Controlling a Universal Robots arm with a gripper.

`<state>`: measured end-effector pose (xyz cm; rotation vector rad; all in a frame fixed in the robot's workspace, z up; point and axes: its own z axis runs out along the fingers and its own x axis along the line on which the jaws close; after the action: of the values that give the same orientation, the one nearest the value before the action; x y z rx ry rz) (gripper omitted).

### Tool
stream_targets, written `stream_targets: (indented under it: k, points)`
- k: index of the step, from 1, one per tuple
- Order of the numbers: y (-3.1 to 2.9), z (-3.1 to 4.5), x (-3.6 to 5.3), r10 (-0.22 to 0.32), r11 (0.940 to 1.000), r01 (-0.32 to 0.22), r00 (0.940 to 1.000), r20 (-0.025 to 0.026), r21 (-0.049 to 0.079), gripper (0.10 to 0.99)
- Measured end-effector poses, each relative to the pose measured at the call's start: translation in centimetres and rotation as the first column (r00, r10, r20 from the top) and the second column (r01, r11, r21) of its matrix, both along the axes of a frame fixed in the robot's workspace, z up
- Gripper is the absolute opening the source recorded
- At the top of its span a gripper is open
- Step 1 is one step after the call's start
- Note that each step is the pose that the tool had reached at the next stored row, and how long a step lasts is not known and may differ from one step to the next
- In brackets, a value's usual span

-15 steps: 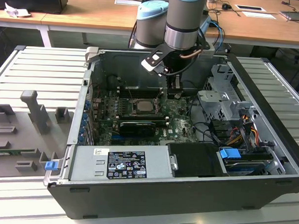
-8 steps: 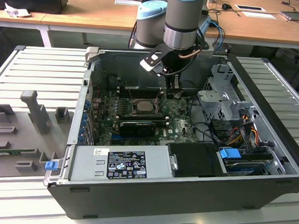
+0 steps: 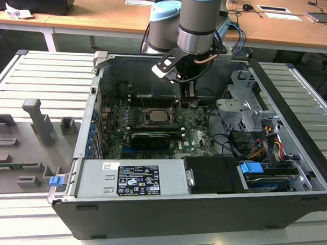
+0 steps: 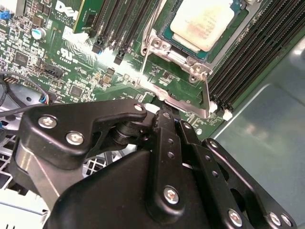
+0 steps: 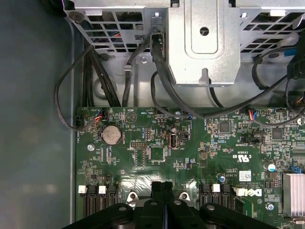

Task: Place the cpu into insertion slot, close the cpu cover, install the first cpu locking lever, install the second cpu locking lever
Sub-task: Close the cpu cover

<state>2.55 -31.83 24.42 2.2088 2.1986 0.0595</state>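
One cpu [image 4: 205,21], pale and silvery-beige on top, lies flat in the insertion slot [image 4: 167,34] a little way beyond the fingertips in the second wrist view. In the exterior view the cpu [image 3: 155,116] sits lower than the hand [image 3: 189,94], off toward the exterior view's left.

The cpu cover [image 4: 178,101] is not down over the chip. This thin silvery frame is swung open from the socket's near side, and green board shows through its cut-out. Its free edge reaches right up to the tips of the hand [image 4: 170,117].

In the first wrist view the two black fingers [image 5: 156,191] of the hand [image 5: 163,186] are drawn together with no more than a seam between them. I cannot tell whether the cover's thin edge is caught in that seam or only touches the tips.

Long black memory slots [image 4: 257,52] run along both flanks of the socket, farther from the hand than the cover. On the hand's other side, in the first wrist view, come a round coin battery [image 5: 111,134], black cables [image 5: 71,90] and a grey metal drive cage [image 5: 202,43].

Below the hand, the open computer case [image 3: 293,105] holds a black graphics card [image 3: 149,139] and a grey power supply [image 3: 132,178]. The case rests on a ribbed metal counter [image 3: 36,80] with grey fixtures [image 3: 37,118] well apart from the hand.
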Motion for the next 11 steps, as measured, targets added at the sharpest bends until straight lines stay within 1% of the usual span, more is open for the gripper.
stream_targets:
  k: [11]
  points:
    - [0.0,0.0,-0.46,0.0,1.0,0.0,1.0,0.0,0.0,0.106]
